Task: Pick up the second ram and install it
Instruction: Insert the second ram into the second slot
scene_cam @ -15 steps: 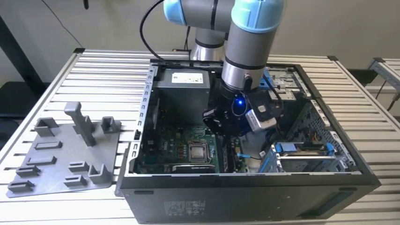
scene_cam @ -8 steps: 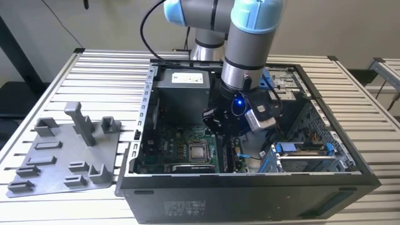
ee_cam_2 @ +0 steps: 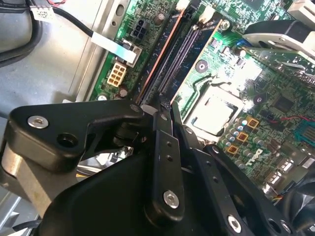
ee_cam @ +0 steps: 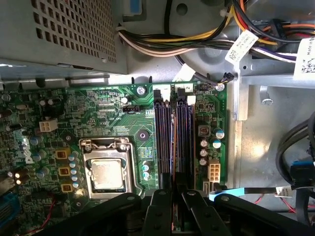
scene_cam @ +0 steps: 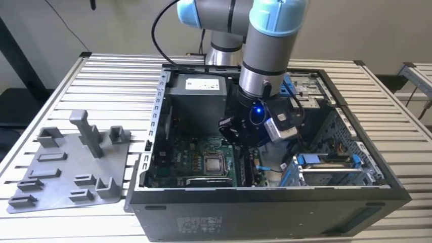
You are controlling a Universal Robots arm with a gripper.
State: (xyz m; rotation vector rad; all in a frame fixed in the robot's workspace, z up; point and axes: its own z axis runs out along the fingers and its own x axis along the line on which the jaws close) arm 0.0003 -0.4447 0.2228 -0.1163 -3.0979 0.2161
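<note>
In the exterior view my gripper (scene_cam: pixel 246 139) reaches down into the open computer case (scene_cam: pixel 270 196), over the green motherboard (scene_cam: pixel 196 152). Both wrist views show the black fingers closed around the near end of a thin dark board standing edge-on, the second ram (ee_cam: pixel 172 147) (ee_cam_2: pixel 156 61). It runs along the black memory slots (ee_cam: pixel 183 137) beside the processor socket (ee_cam: pixel 108 174). Whether it is fully seated in a slot I cannot tell. The fingertips of my gripper (ee_cam: pixel 173 194) (ee_cam_2: pixel 167 105) sit right at the slots' near end.
A grey holder plate (scene_cam: pixel 68 172) with upright blocks lies on the slatted table at the exterior view's left. Inside the case stand a power supply (scene_cam: pixel 196 93), a bundle of cables (ee_cam: pixel 187 44) and a drive cage (scene_cam: pixel 327 167) close to the slots.
</note>
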